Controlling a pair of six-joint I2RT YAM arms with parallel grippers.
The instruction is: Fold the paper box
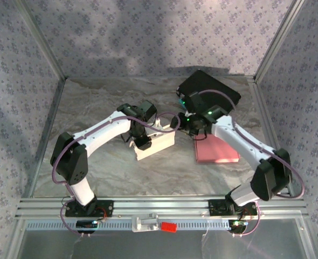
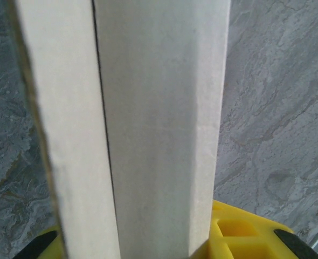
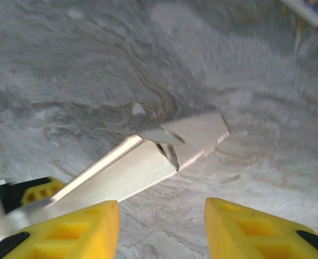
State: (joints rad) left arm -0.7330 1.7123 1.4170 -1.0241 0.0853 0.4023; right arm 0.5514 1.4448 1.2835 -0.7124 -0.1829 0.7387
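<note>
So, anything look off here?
Nothing spilled or damaged. The box sits skewed to the table edge with one end flap sticking out unfolded, as a half-folded box would.

White arm links point(image 1: 102, 131), black joints point(image 1: 73, 164), looping purple cables point(image 1: 301, 181), green lights point(image 1: 208, 113), yellow claw fingers point(image 3: 73, 229)

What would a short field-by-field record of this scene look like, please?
paper box: white, partly folded, mid-table
left gripper: closed on a box wall
right gripper: open, nothing between its fingers, box flap just ahead
pink sheet: lying flat, right of the box
black flat object: far right, behind the pink sheet
table: grey marbled top
</note>
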